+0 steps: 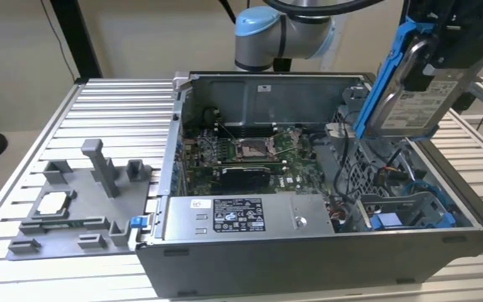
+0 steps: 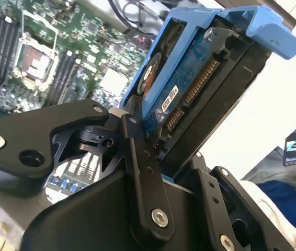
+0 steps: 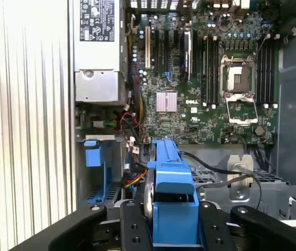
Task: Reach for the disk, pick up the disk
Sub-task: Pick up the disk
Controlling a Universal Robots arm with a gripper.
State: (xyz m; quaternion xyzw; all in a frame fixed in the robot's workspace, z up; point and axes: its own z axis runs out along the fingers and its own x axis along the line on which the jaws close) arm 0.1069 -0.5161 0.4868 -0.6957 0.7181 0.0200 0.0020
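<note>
Fingers of black metal are clamped on the disk, one on each flat side, as we see in both wrist views, where the blue bracket sits squeezed between them. We hold the disk on edge, lifted clear above the open computer case near the exterior view's right, its labelled face turned outward. We judge the edge-on grip suits the narrow drive bay, where an empty blue cradle remains below. The motherboard lies exposed beneath us. On the slatted tabletop, a grey fixture stands at the exterior view's left, right beside the case.
</note>
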